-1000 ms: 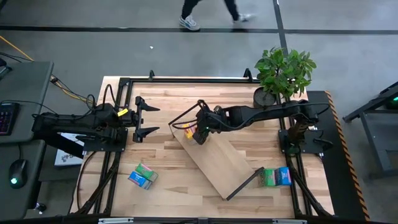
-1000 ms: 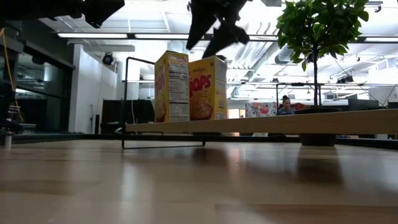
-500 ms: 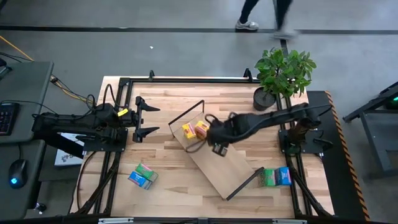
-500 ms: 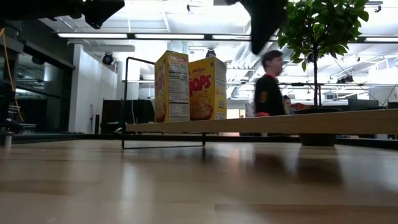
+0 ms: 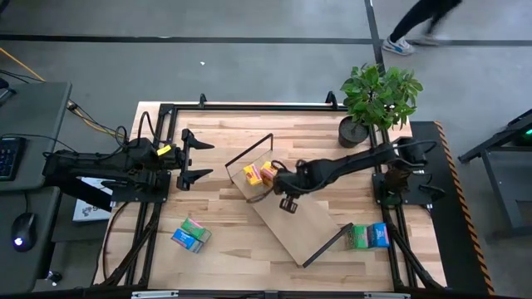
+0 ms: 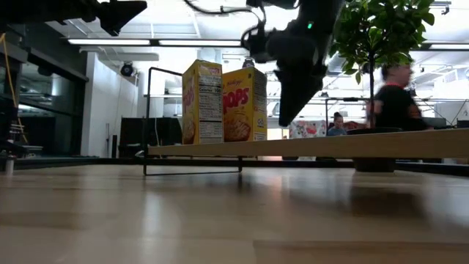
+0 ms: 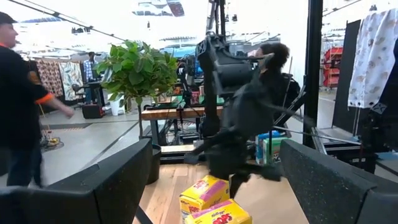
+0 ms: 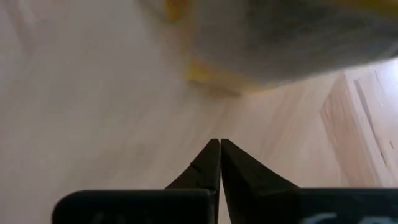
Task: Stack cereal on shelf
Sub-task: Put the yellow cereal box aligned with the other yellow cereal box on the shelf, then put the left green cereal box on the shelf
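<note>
Even, bright overhead light – ceiling strips (image 6: 146, 42) glare white in the low view. Tabletop (image 6: 220, 220) near that lens is soft, with a pale sheen. Walking person (image 5: 420, 21) smeared by motion; right wrist view blurred throughout – yellow box (image 8: 211, 78) unfocused

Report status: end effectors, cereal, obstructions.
Right end effector shut, empty, over light-wood shelf board. Left end effector open, parked. Two yellow cardboard cereal boxes upright on shelf.
</note>
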Motion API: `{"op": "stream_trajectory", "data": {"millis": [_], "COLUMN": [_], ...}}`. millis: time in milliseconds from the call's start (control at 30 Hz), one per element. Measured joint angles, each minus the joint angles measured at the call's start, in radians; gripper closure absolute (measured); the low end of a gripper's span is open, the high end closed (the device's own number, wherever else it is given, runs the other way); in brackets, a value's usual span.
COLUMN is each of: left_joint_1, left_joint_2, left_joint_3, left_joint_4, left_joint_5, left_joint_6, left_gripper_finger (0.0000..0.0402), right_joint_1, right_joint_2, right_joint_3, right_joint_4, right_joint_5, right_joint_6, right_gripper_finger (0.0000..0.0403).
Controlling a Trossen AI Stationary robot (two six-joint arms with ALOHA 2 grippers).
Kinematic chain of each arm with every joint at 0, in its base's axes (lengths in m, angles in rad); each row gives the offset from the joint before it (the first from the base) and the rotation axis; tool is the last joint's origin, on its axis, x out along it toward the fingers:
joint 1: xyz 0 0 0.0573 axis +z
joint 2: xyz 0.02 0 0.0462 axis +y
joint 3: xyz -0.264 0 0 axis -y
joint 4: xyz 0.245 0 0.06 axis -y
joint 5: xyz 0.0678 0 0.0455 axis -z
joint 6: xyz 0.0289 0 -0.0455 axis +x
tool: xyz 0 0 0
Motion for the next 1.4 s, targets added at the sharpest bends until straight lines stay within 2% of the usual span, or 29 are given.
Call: {"op": "stream_trajectory", "data": {"millis": [367,700,933,1167,1300,1400], "left_joint_1": [0.0,0.0,0.0,0.0,0.0,0.0], "left_joint_2": [0.0,0.0,0.0,0.0,0.0,0.0], "left_joint_3": [0.0,0.0,0.0,0.0,0.0,0.0], "left_joint_4": [0.004,0.014,0.015,0.015,0.014,0.009], "left_joint_5": [0.0,0.0,-0.001,-0.002,-0.002,-0.002], "left_joint_6": [0.001,0.002,0.002,0.002,0.002,0.002], "left_gripper_finger": [0.0058,0.0058,0.0058,0.0058,0.0058,0.0058], "right_joint_1": [-0.032,-0.043,-0.048,-0.043,-0.025,0.001], "right_joint_2": [0.0,0.0,0.0,-0.04,-0.115,-0.189], "right_joint_3": [-0.005,-0.005,-0.005,-0.003,-0.003,-0.002], "right_joint_4": [0.109,0.235,0.244,0.132,0.037,-0.032], "right_joint_5": [0.035,-0.011,-0.03,-0.157,-0.148,-0.093], "right_joint_6": [-0.106,-0.194,-0.199,-0.218,-0.218,-0.215], "right_gripper_finger": [0.0402,0.0403,0.0403,0.0403,0.0403,0.0403]}}
